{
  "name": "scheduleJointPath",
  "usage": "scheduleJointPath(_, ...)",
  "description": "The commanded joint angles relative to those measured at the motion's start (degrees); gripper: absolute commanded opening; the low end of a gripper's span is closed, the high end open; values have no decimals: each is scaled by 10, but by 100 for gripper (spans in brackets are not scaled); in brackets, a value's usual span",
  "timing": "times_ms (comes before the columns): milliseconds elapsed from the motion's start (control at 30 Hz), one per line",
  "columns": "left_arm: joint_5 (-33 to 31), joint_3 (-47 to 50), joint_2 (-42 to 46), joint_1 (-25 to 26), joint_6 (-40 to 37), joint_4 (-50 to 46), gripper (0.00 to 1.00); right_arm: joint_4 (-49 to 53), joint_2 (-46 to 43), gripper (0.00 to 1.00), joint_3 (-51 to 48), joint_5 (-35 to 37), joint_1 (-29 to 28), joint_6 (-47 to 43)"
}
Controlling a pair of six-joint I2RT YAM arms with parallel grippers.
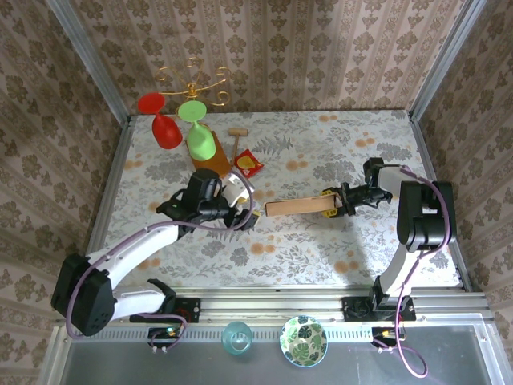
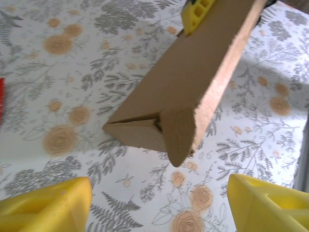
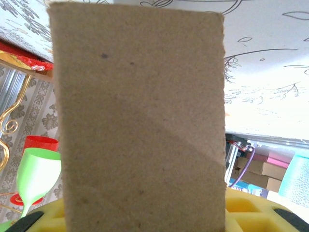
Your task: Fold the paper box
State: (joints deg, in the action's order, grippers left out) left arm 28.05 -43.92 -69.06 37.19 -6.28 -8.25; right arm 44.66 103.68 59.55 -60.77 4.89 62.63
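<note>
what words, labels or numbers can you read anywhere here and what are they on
No text can be read in any view.
paper box: plain brown, no print on the faces that show.
red-yellow packet: may carry print, but it is too small to read.
stacked boxes in the background of the right wrist view: blurred, nothing legible.

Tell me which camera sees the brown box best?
The left wrist camera. It shows the paper box close up, with its folded end flaps. The top camera shows it whole but small, held at one end by the right gripper. The right wrist camera sees one flat face.
</note>
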Motion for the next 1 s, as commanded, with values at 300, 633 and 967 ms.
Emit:
scheduleJointPath(300,33,-83,-61,5,10,50,70,36,73,37,32,14,7,49)
scheduleJointPath(633,-18,-232,-171,16,-38,-83,62,15,93,37,45,17,7,90)
scheduleJointPath(967,-48,-252,-196,19,-53,-119,55,-10,102,37,48,16,9,117)
